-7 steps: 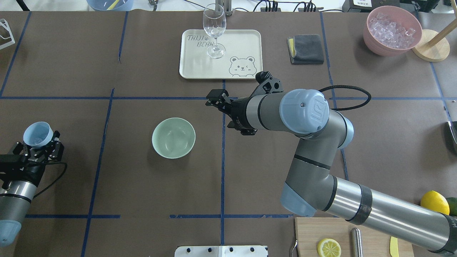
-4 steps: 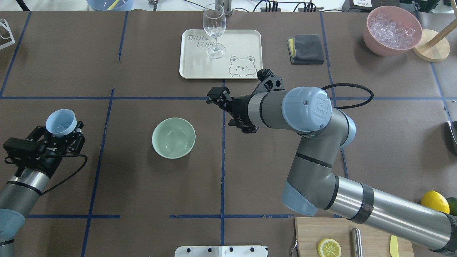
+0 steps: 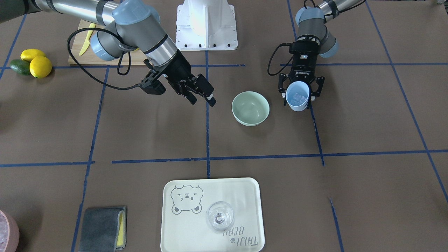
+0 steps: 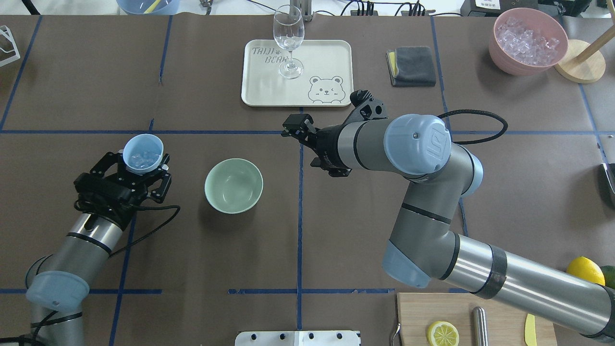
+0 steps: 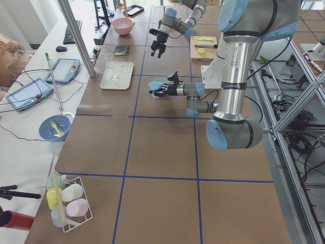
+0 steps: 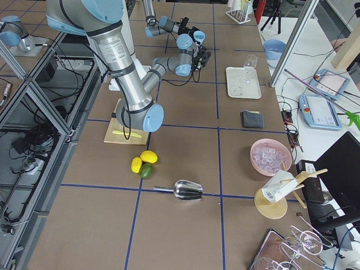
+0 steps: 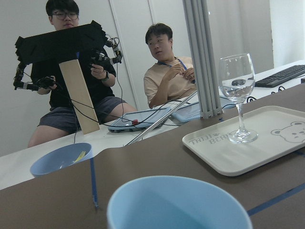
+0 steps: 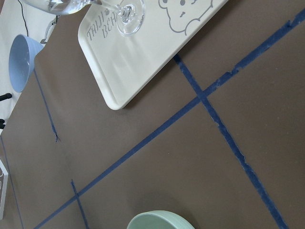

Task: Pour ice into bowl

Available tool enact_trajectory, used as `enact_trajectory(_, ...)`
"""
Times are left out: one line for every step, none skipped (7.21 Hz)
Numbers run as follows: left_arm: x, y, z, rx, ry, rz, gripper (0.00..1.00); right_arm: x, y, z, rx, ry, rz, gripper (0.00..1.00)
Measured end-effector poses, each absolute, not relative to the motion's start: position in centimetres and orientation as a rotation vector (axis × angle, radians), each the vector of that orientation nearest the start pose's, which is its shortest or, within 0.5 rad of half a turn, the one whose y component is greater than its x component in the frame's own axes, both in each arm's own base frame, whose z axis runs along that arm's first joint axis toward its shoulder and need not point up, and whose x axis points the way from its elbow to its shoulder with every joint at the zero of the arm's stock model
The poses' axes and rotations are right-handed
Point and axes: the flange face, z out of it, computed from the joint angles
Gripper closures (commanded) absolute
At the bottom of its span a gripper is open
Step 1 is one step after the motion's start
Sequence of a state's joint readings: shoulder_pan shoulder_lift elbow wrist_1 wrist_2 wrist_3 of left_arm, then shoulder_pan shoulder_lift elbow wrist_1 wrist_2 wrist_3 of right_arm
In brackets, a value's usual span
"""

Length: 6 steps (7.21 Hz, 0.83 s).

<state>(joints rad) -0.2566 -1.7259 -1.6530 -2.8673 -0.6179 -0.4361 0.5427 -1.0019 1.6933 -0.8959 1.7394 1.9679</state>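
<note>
The pale mint-green bowl point(image 4: 234, 185) stands upright on the brown table, also seen in the front view point(image 3: 250, 107) and at the bottom of the right wrist view point(image 8: 159, 220). My left gripper point(image 4: 142, 162) is shut on a light blue cup point(image 4: 142, 153), held upright just left of the bowl and apart from it. Clear ice cubes point(image 4: 142, 156) lie in the cup, also visible in the front view point(image 3: 297, 97). The left wrist view shows only the cup's rim point(image 7: 178, 202). My right gripper point(image 4: 296, 126) is open and empty, above the table on the bowl's far right.
A cream bear tray point(image 4: 269, 91) with a wine glass point(image 4: 288, 41) is at the back centre. Further right are a grey cloth point(image 4: 411, 66) and a pink container of ice point(image 4: 527, 41). A cutting board point(image 4: 418, 312) and lemons point(image 4: 584, 272) are front right.
My left arm has carried the blue cup right and forward, from the table's left edge to just beside the bowl. My right arm has drifted slightly right and away.
</note>
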Motion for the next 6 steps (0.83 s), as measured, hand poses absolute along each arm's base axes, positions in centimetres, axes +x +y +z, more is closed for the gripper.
enact_trajectory(44.3, -33.7, 37.9, 1.456, 0.475, 0.064, 1.0, -48.8, -44.0, 20.0, -0.054, -1.391, 0.67, 0.0)
enact_trajectory(44.7, -33.8, 37.2, 1.464, 0.387, 0.15, 1.0, -48.4, -44.2, 20.5, -0.06, -1.382, 0.671, 0.0)
enact_trajectory(45.0, -33.8, 37.0, 1.463, 0.342, 0.196, 1.0, -48.2, -44.4, 21.0, -0.061, -1.375, 0.669, 0.0)
enact_trajectory(45.3, -33.8, 36.9, 1.465, 0.3, 0.242, 1.0, -47.8, -44.4, 21.4, -0.062, -1.371, 0.658, 0.0)
enact_trajectory(45.5, -33.6, 36.0, 1.471, 0.229, 0.324, 1.0, -47.3, -44.4, 21.8, -0.061, -1.367, 0.647, 0.0)
enact_trajectory(46.0, -33.6, 34.7, 1.469, 0.142, 0.424, 1.0, -46.9, -44.4, 22.2, -0.056, -1.362, 0.641, 0.0)
